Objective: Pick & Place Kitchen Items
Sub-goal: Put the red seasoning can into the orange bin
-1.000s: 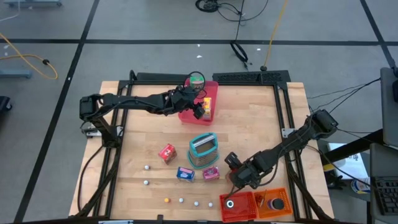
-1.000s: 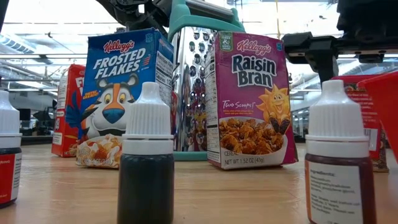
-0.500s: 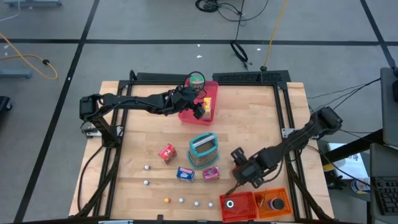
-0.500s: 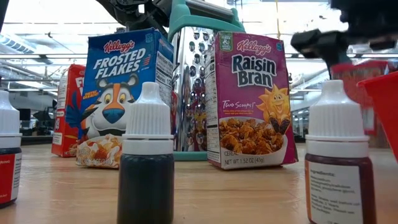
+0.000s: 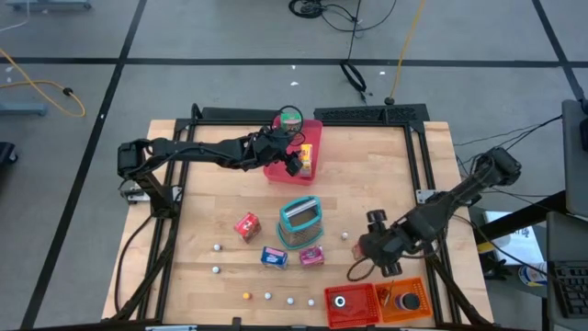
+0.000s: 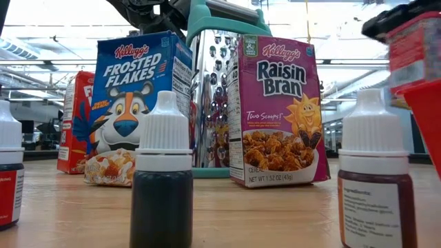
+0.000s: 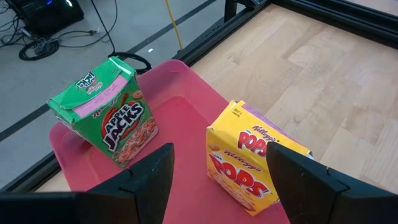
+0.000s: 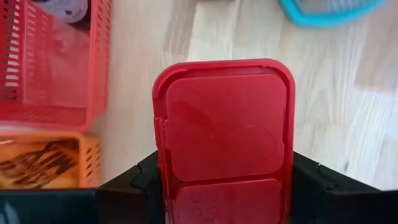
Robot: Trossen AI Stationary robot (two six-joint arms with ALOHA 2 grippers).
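Overhead, the left gripper (image 5: 296, 162) hangs over the pink tray (image 5: 276, 169) at the table's far edge, fingers apart and empty; the right gripper (image 5: 372, 241) sits near the front right, just behind the red bin (image 5: 352, 305) and the orange bin (image 5: 405, 300), clamped on a red lidded container (image 5: 366, 246); a teal-framed grater (image 5: 299, 222) stands mid-table with a red packet (image 5: 246, 225), a blue packet (image 5: 273, 256) and a pink packet (image 5: 311, 256) close by, and small white-capped dropper bottles plus an orange-capped one stand scattered along the front.

From table height, a Frosted Flakes box (image 6: 141, 103) and a Raisin Bran box (image 6: 275, 114) stand either side of the grater (image 6: 213, 96); white-capped dropper bottles (image 6: 162, 176) stand nearer the lens.

Past the left wrist, a green Apple Jacks box (image 7: 106, 112) and a yellow Pops box (image 7: 249, 162) stand apart on the pink tray (image 7: 186, 109); the dark fingers (image 7: 146, 180) spread wide with nothing between them.

Past the right wrist, the red container (image 8: 224, 134) sits gripped between the jaws, above bare wood, beside the red bin (image 8: 56, 59) and the orange bin (image 8: 43, 158).
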